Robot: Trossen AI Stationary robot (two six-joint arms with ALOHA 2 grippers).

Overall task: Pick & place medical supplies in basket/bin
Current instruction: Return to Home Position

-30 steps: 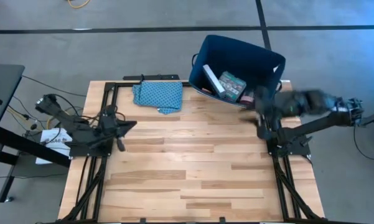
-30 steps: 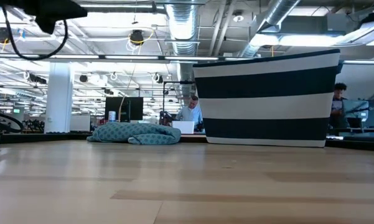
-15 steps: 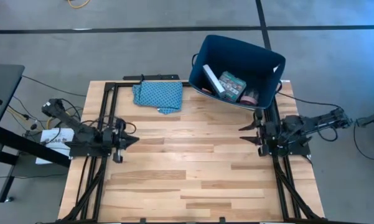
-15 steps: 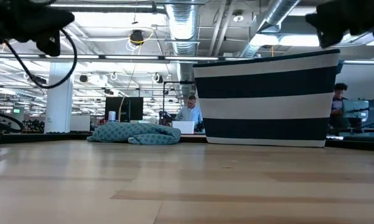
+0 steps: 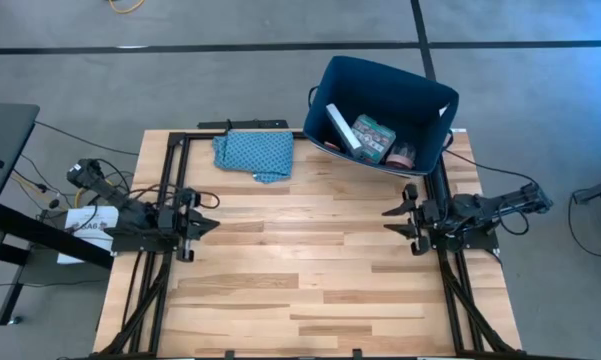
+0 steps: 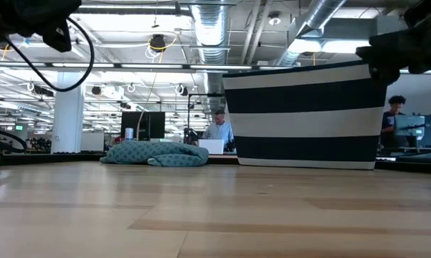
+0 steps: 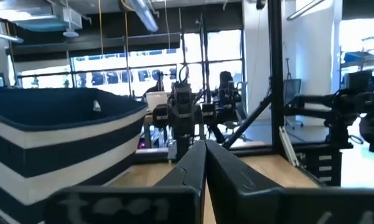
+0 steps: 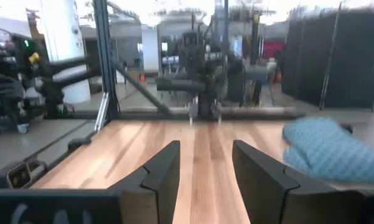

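Observation:
The navy white-striped bin (image 5: pixel 435 100) (image 6: pixel 308 115) (image 7: pixel 56 137) stands at the table's far right corner. Inside it lie a blue-white pill organizer (image 5: pixel 342 127), a teal-red flat box (image 5: pixel 372 137) and a pink roll (image 5: pixel 403 155); other supplies do not show. My left gripper (image 5: pixel 213 225) (image 7: pixel 202 152) hovers shut at the table's left edge, pointing right. My right gripper (image 5: pixel 388 219) (image 8: pixel 205 155) hovers open at the right edge, pointing left, just near of the bin. Both are empty.
A teal patterned folded cloth (image 5: pixel 255 153) (image 6: pixel 155 153) (image 8: pixel 330 149) lies at the table's far edge, left of the bin. Bare wooden tabletop (image 5: pixel 300 260) stretches between the two grippers. Black frame rails (image 5: pixel 170 170) run along the left and right edges. People show in the room beyond.
My right arm has swung away from beside the bin toward the table's near edge, and now points left over the table. My left gripper has shifted slightly toward the near edge. The bin and cloth have stayed put.

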